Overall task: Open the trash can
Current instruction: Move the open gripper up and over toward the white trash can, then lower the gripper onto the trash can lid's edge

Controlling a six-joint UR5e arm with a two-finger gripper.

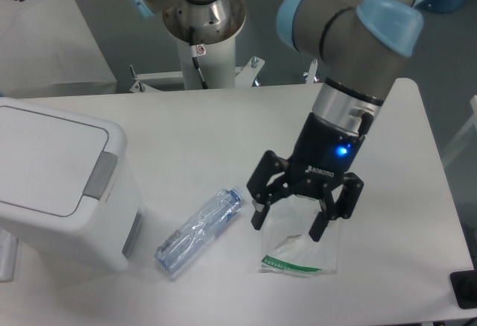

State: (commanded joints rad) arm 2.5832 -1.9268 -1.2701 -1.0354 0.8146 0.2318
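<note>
A white table fills most of the view. The arm, grey with blue joint caps, is seen coming down from the upper right, and its base is mounted behind the table's far edge. The bin, white and boxy, stands at the table's left edge; its flat lid is seen lying shut, with the grey tab on the rim that faces the middle of the table. The black gripper is held over the table right of centre, well apart from the bin, with a blue light lit on its body; its two fingers are spread wide with nothing between them. Below it, a flat bag of clear-white plastic with a green strip along its near edge lies on the table, partly covered by the gripper. A crushed clear bottle with a blue cap lies slantwise between bin and bag, touching neither.
</note>
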